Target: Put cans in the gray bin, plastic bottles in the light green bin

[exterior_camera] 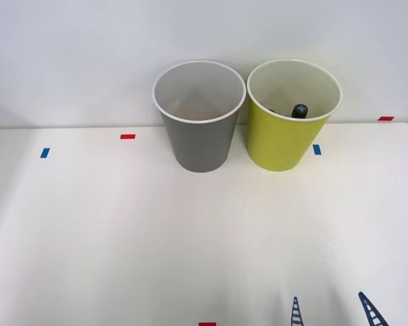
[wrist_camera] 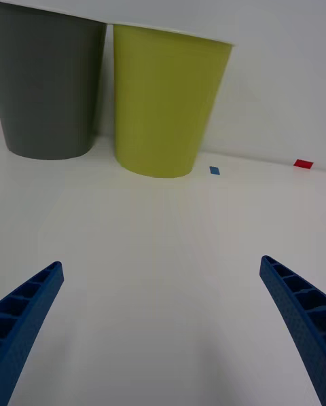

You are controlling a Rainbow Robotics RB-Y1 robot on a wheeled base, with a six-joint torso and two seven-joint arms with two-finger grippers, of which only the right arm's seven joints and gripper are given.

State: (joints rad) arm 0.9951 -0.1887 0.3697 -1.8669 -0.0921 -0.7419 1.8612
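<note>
One plastic bottle [exterior_camera: 299, 111] shows inside the light green bin [exterior_camera: 279, 146], just its black cap peeking over the front rim; which way its long axis runs I cannot tell. The gray bin [exterior_camera: 198, 142] stands upright just beside, at nine o'clock. My pincer [exterior_camera: 333, 311] hovers at six o'clock of them, spread wide, holding nothing.

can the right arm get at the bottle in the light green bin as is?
Probably not easily. The right gripper is open and low near the table's front edge. The bottle sits deep inside the tall light green bin, with just its black cap showing, so access is from above.
</note>
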